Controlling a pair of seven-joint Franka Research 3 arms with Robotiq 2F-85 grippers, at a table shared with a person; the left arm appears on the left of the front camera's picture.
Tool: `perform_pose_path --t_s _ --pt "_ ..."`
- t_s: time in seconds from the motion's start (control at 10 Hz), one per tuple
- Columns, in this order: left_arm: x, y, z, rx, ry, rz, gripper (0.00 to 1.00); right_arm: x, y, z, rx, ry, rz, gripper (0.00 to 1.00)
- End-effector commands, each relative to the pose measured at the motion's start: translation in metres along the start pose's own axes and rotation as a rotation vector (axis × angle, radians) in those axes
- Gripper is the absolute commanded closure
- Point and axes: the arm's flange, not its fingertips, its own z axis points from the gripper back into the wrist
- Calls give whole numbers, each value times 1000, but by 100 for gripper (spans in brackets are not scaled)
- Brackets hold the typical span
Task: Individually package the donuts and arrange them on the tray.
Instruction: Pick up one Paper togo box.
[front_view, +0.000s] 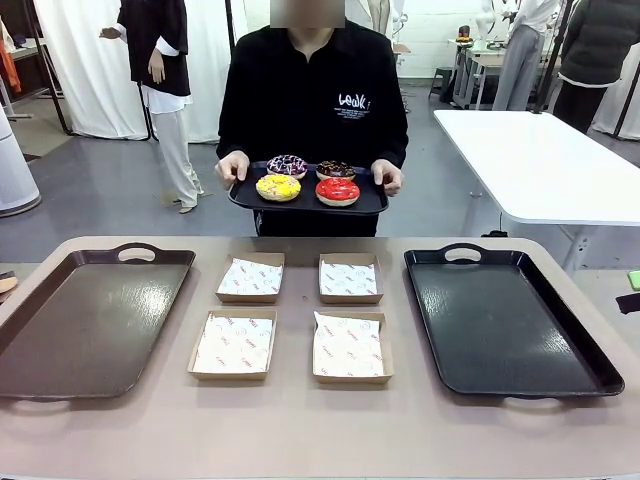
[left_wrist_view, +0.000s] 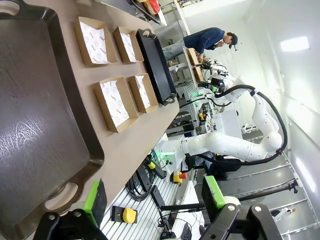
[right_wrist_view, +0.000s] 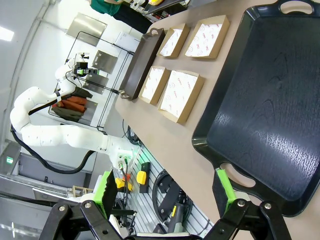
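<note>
**Donuts held beyond the boxes; both grippers open and empty**

Landmark: the four cardboard boxes (front_view: 233, 344), paper-lined and empty, set two by two at the middle of the bench (front_view: 300, 430).

- Beyond the boxes, past the bench's far edge, a person (front_view: 312, 95) stands holding a small black tray (front_view: 306, 207) in the air, one hand (front_view: 232, 166) at each end.
- All four donuts sit on that small tray, in a two-by-two cluster, not touching the bench.
  - Side nearer the boxes: yellow-glazed donut (front_view: 278, 187) toward the robot's left, red-glazed donut (front_view: 338, 190) toward its right.
  - Side farther from the boxes: purple-glazed donut with white drizzle behind the yellow one, sprinkled chocolate donut behind the red one.
- Left of the boxes: a large brown tray (front_view: 90, 320), flat on the bench, nothing on it.
- Right of the boxes: a large black tray (front_view: 500, 320), flat on the bench, nothing on it.
- Left gripper (left_wrist_view: 154, 197): jaws spread wide, nothing between them. It hangs on the robot's side of the boxes and off to their left, at the near handle of the brown tray, over the bench edge.
- Right gripper (right_wrist_view: 166, 192): jaws likewise spread wide and empty. It hangs on the robot's side of the boxes and off to their right, at the near handle of the black tray.
- Neither gripper touches a box, a tray or a donut.
</note>
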Motion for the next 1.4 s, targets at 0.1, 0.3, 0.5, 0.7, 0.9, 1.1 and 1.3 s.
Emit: perform_pose_path --t_s 0.1,0.3,0.5,0.7,0.9,1.1,1.3 --pt "-2 0 1 -13 -8 -5 0 0 0 0 0 0 0 0" --pt "-2 0 1 -13 -8 -5 0 46 28 -35 -86 46 -3 0" --pt "-2 0 1 -13 -8 -5 0 103 73 -80 -181 146 72 0" --pt "-2 0 1 -13 -8 -5 0 138 111 -130 -350 215 139 0" --pt "-2 0 1 -13 -8 -5 0 160 126 -179 -569 264 202 0" --pt "-2 0 1 -13 -8 -5 0 162 127 -214 -723 299 224 0" --pt "-2 0 1 -13 -8 -5 0 170 114 -256 -805 286 224 0"
